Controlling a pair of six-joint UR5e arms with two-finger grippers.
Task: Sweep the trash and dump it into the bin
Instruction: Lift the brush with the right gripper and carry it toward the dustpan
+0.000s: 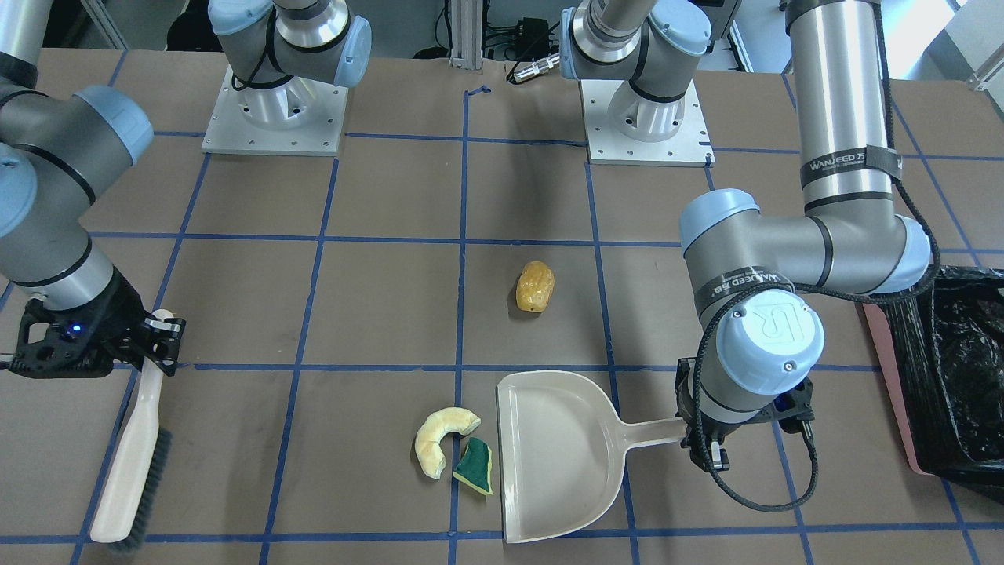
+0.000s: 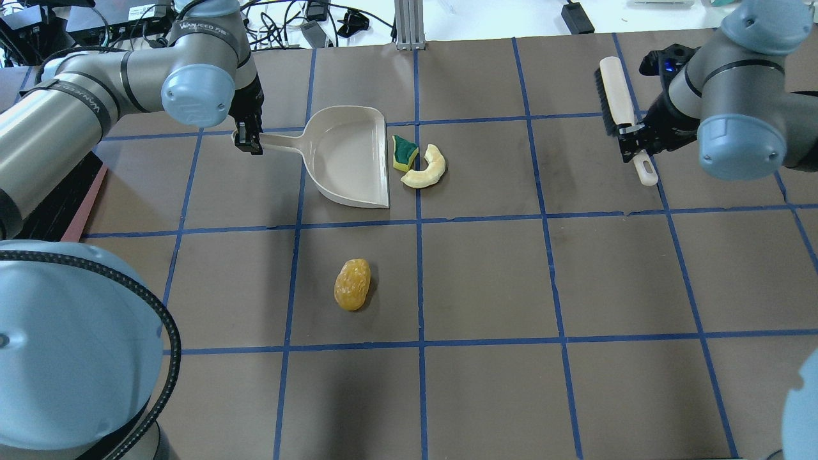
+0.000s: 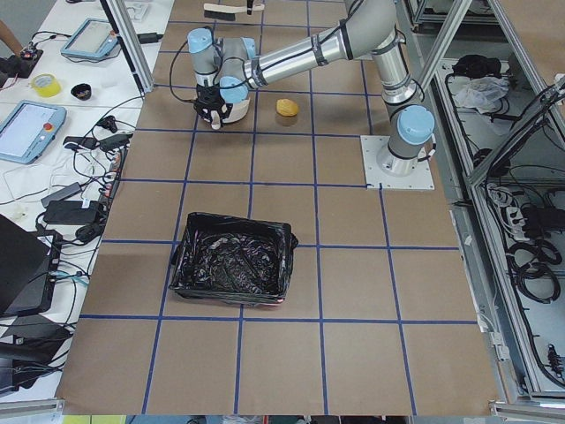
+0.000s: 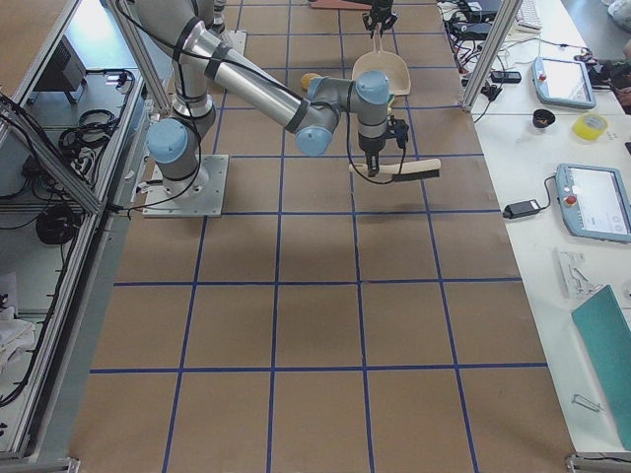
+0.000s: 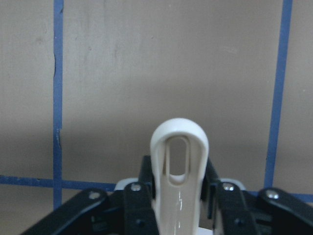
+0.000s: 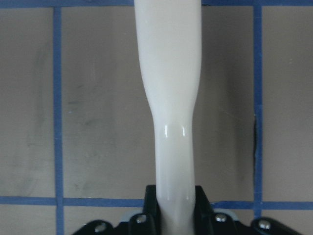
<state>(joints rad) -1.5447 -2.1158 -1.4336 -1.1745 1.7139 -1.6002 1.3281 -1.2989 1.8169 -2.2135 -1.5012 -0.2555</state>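
**Two pieces at the pan's mouth, one off the sweep line**

Your left gripper [image 1: 700, 439] is clamped on the handle of the beige dustpan [image 1: 561, 455]. The dustpan is held with its handle raised, near the operators' edge of the table [image 2: 575, 396], about midway along it, with its open lip facing the table's right end. Your right gripper [image 1: 161, 345] is closed around the handle of the brush [image 1: 129, 471], near the same edge but well toward the right end. Whether the bristles touch the surface cannot be told.

The pale yellow crescent [image 1: 439, 443] and the green-and-yellow sponge wedge [image 1: 474, 467] lie close together just beside the lip, between dustpan and brush. The brush's long axis runs from the robot's edge toward the operators' edge, roughly parallel to the lip. A straight pass toward the left end should therefore carry both pieces in.

The amber lumpy oval [image 1: 535, 286] lies apart, nearer the robot's edge than the dustpan and outside the line of its mouth. It probably calls for a separate stroke or a repositioned dustpan. The dustpan holds nothing yet.

The bin [image 1: 965, 369], pink with a black liner, stands at the table's left end, beyond the left gripper and on the side away from the three pieces. The dump thus falls naturally to that arm.
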